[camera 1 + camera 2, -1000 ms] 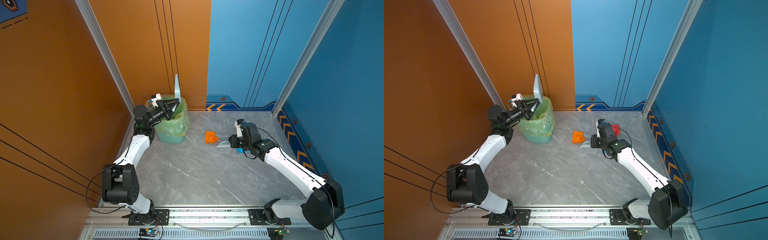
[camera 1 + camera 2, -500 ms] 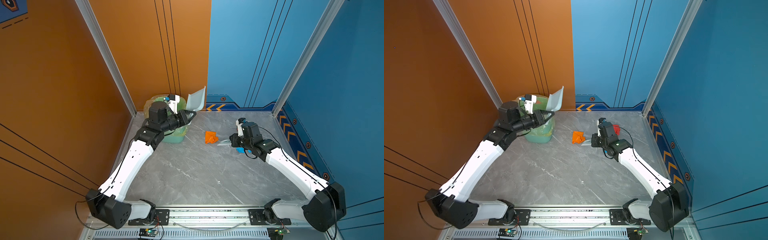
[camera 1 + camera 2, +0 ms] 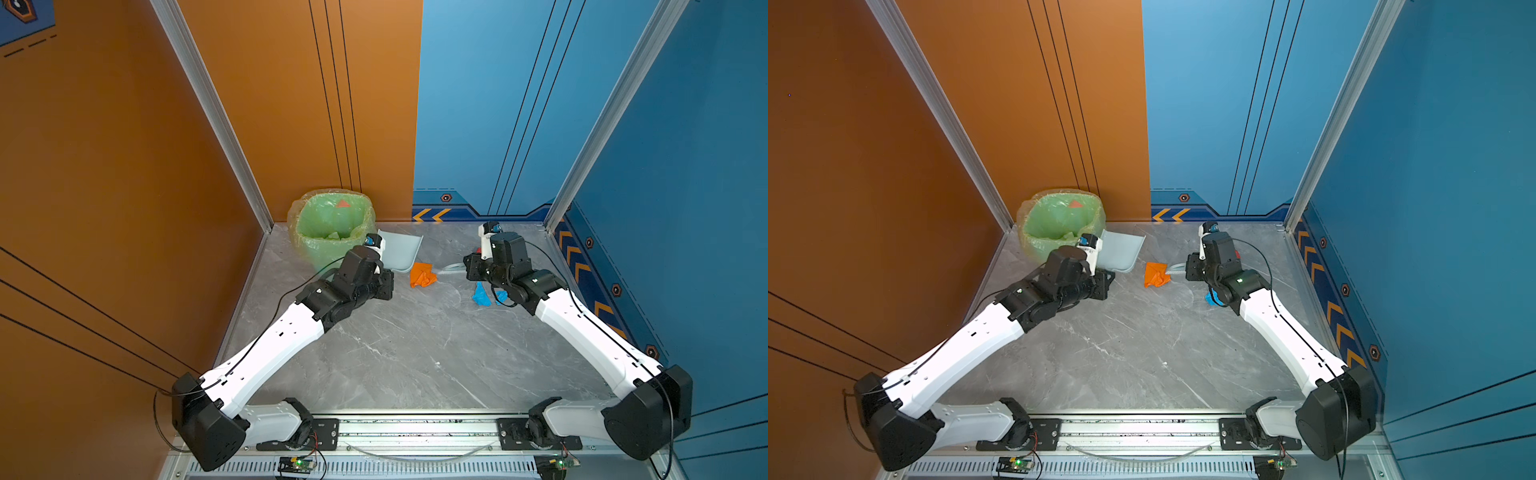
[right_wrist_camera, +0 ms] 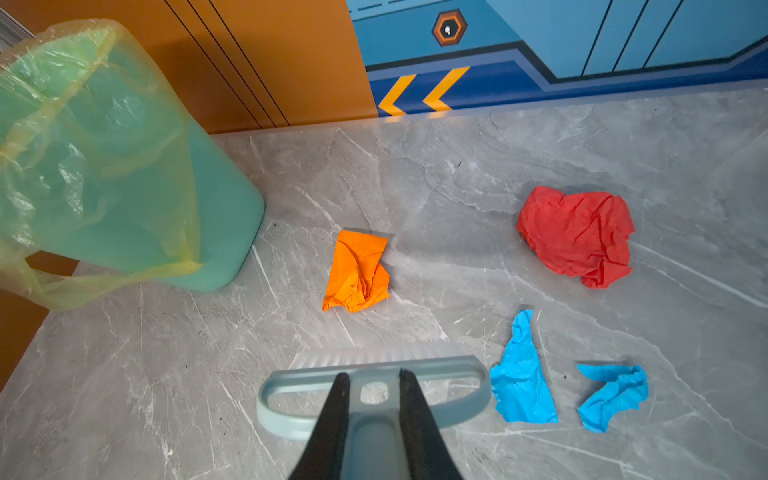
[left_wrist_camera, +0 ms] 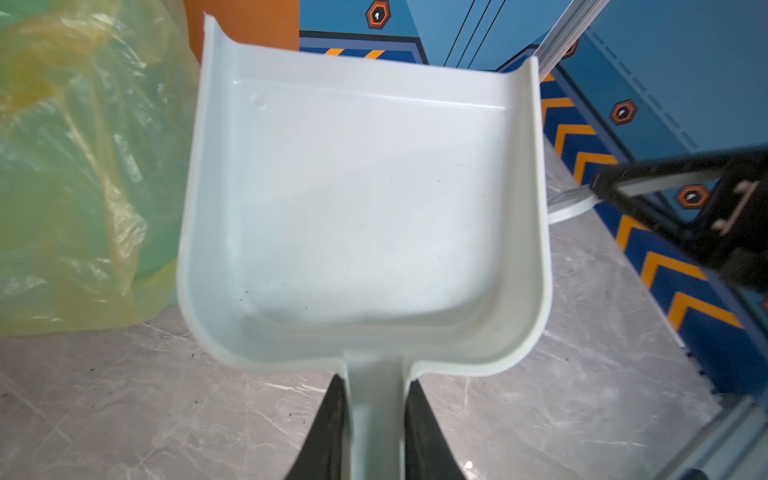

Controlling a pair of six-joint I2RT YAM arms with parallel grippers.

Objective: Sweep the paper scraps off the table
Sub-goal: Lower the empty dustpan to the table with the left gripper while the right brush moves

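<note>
My left gripper [image 5: 376, 384] is shut on the handle of the pale grey-blue dustpan [image 5: 361, 199]. The pan is empty and sits low beside the bin, also in both top views [image 3: 400, 251] [image 3: 1119, 253]. My right gripper [image 4: 371, 376] is shut on the handle of the brush [image 4: 457, 395], bristles clear of the table [image 3: 395, 353]. Of the paper scraps, an orange wad [image 4: 357, 272] [image 3: 422, 274] lies between pan and brush. A red wad [image 4: 577, 235] and two bright blue pieces [image 4: 521, 374] [image 4: 611, 395] lie near the brush's end.
The green bag-lined bin [image 3: 332, 226] stands in the back left corner with scraps inside [image 3: 343, 203]. Orange and blue walls close the table at the back and sides. An aluminium rail [image 3: 415, 428] carrying both arm bases runs along the front edge.
The left arm has swung the dustpan from over the bin down to a place above the table, right of the bin and close to the orange wad. The right arm and brush have barely moved.
</note>
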